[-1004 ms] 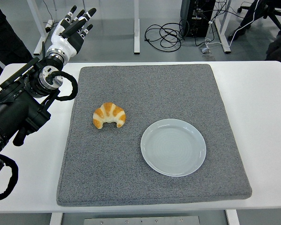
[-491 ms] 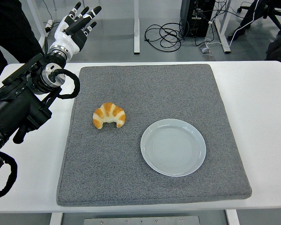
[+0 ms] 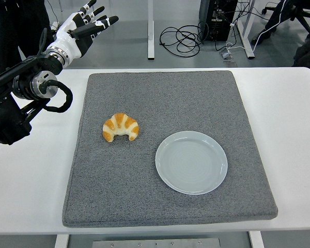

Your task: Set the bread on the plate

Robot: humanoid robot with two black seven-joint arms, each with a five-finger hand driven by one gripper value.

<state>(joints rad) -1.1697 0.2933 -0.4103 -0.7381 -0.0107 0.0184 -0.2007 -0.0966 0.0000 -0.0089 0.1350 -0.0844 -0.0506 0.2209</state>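
Left hand (image 3: 82, 28) at upper left of frame, raised beyond the table's far edge, fingers (image 3: 104, 22) spread and extended toward the right, grasping nothing, touching nothing. White palm shell, black fingertips. Black left arm (image 3: 20, 98) entering from the left edge, angled up across the left strip of the white table (image 3: 294, 129), a looped black cable at the wrist joint. Right arm not seen.

Down and right of the hand, well apart from it: bread (image 3: 121, 126), a croissant, golden with pale stripes, lying on the grey mat (image 3: 165, 93) in the left-centre of the frame, its curved back toward the top, both tips pointing down. Free of any contact but the mat.

Lower right of the bread, near but not touching: plate (image 3: 191, 161), round, pale blue-grey, flat on the mat, holding nothing. Mat covering most of the table's middle, white surface showing on both sides and along the near edge.

Top of frame: floor with tangled cables (image 3: 183, 39), white table legs, dark clothing of a person (image 3: 13, 31) at upper left behind the arm.
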